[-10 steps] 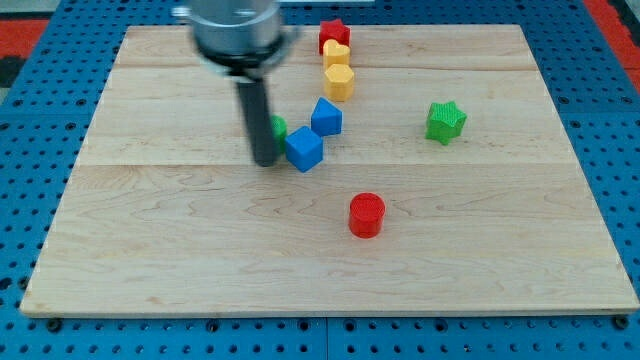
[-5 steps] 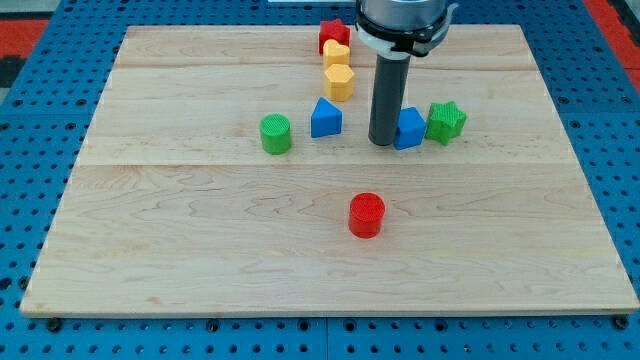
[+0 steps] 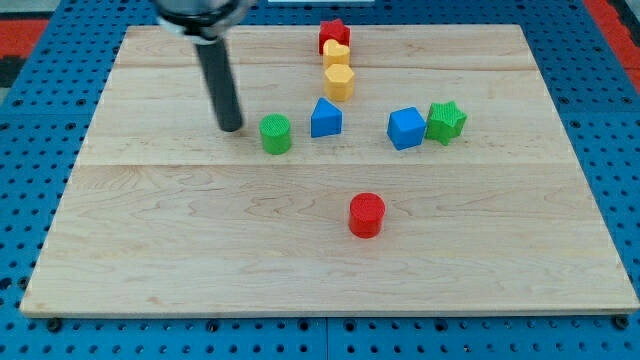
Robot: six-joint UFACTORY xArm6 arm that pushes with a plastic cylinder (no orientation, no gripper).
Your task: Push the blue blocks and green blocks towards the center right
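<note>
**benchguy:** So my tip (image 3: pixel 231 128) was moving low over the board just to the view's left of the green cylinder (image 3: pixel 276 134), close beside it but with a sliver of wood showing between them. No jaws on this rig, it's just a plain rod, so nothing to open or close and it wasn't holding anything. My guess is it was there because that's the side you'd shove from to send the cylinder toward the view's right.

**pushbot_fan:** Makes sense. Where were the other ones you cared about?

**benchguy:** The blue cube (image 3: pixel 406 128) and the green star (image 3: pixel 445 121) were already snug together at the center right, touching or near enough. The blue wedge-looking block (image 3: pixel 326 118) was in between, just right of the cylinder. So I'd call it about half done, with the cylinder and that wedge left to go.

**pushbot_fan:** Anything in the way?

**benchguy:** The red cylinder (image 3: pixel 367 215) sat lower down, well clear. The two yellow blocks (image 3: pixel 338 68) and the red star (image 3: pixel 333 34) were stacked in a line up top, the lower yellow one near the wedge, so a sloppy push might clip it.

**pushbot_fan:** Anything you couldn't see?

**benchguy:** The rod's upper end was cut off at the view's top. The yellow shapes were hard to make out, and the red star was partly hidden behind them.
</note>
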